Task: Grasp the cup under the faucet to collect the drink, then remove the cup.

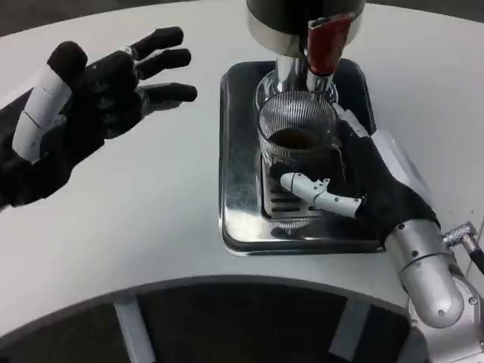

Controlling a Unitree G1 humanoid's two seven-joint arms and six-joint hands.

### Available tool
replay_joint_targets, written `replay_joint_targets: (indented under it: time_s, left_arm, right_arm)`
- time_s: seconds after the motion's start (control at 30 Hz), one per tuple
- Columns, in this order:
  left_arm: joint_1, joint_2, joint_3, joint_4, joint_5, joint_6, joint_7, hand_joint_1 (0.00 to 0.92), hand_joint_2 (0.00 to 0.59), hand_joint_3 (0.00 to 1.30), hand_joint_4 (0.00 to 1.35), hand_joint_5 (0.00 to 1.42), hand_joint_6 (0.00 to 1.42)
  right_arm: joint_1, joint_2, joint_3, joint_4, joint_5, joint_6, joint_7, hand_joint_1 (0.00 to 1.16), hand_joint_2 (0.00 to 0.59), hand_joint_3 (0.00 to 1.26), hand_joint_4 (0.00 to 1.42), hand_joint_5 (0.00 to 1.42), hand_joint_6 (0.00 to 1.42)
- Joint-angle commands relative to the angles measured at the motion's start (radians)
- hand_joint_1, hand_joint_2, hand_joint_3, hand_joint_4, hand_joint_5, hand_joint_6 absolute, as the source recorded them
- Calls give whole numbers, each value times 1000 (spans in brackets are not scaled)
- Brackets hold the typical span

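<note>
While under faucet (321,41), cup (296,132) holds dark drink (293,138); right robot hand (355,178) is open around it.

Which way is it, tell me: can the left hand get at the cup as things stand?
Probably not: the right hand is already around the cup on the tray, though the left hand hovers open beside it.

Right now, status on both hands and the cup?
Right hand open around cup under faucet, dark drink inside. Left hand open, off to side. Nothing in the way.

Right hand (363,181) around cup (297,140) under faucet (327,41)
</note>
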Motion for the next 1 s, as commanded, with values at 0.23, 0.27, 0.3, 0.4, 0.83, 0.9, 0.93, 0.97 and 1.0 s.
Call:
replay_joint_targets:
  time_s: [0.23,0.27,0.3,0.4,0.83,0.9,0.93,0.97,1.0]
  left_arm:
    - [81,30,15,-25,-2,6,22,0,107,104,83,197,90]
    - [86,30,14,-26,-1,6,23,0,107,104,83,197,92]
    - [94,31,14,-26,0,6,24,0,107,104,83,198,93]
    - [114,31,13,-28,3,4,27,0,108,106,83,202,97]
    - [156,38,18,-23,10,-7,40,0,108,115,84,211,104]
    - [159,38,18,-24,10,-7,42,0,108,115,84,211,104]
    - [161,38,19,-24,11,-8,43,0,108,116,84,211,104]
    - [162,39,19,-24,11,-8,43,0,108,116,84,212,104]
    - [163,39,19,-24,11,-8,44,0,108,116,84,212,105]
  right_arm:
    - [26,13,9,5,-20,18,-47,620,220,225,0,0,0]
    - [26,14,10,5,-21,19,-50,623,220,240,0,0,1]
    - [27,14,11,5,-22,19,-53,624,221,259,0,0,2]
    - [29,17,14,3,-27,20,-64,642,215,296,0,0,15]
    - [2,7,19,7,-13,27,-22,618,207,89,0,0,0]
    - [-3,13,18,11,-18,31,-32,616,207,125,0,0,0]
    - [-5,15,18,12,-20,32,-36,616,207,145,0,0,1]
    - [-6,18,18,14,-22,33,-42,616,207,169,0,0,8]
    - [-6,21,19,17,-25,33,-49,623,210,206,7,13,19]
